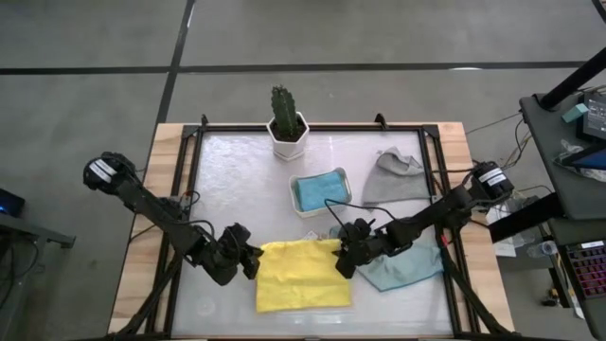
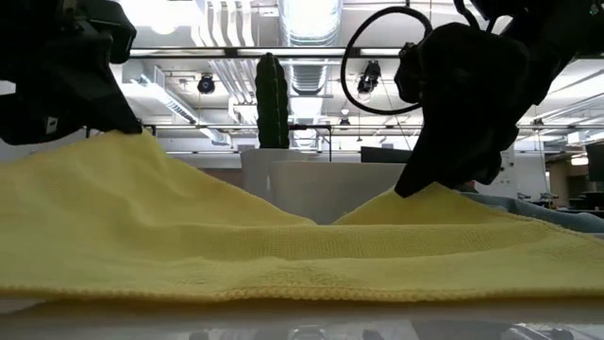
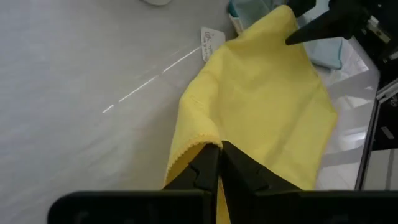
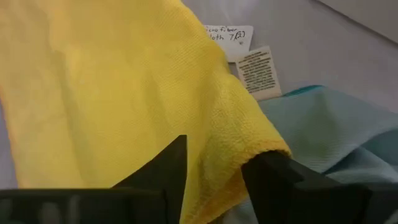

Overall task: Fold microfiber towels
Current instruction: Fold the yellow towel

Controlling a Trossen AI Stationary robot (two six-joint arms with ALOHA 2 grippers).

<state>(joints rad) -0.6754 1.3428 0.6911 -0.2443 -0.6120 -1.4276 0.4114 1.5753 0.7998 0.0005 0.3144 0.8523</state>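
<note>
My left tool (image 1: 254, 262) is clenched on the yellow towel's (image 1: 301, 277) left far corner, at the tabletop's (image 1: 227, 189) near middle. My right tool (image 1: 343, 260) straddles the opposite far corner, fingers (image 4: 166, 167) apart around a fold of cloth. The teal towel (image 1: 402, 269) lies just right; blue (image 1: 319, 190) and grey (image 1: 396, 176) sit farther back.

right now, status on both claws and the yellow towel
Left claw shut on yellow towel corner. Right claw astride the opposite corner, not yet clamped. Pale teal towel lies beside it, under the right arm.
</note>
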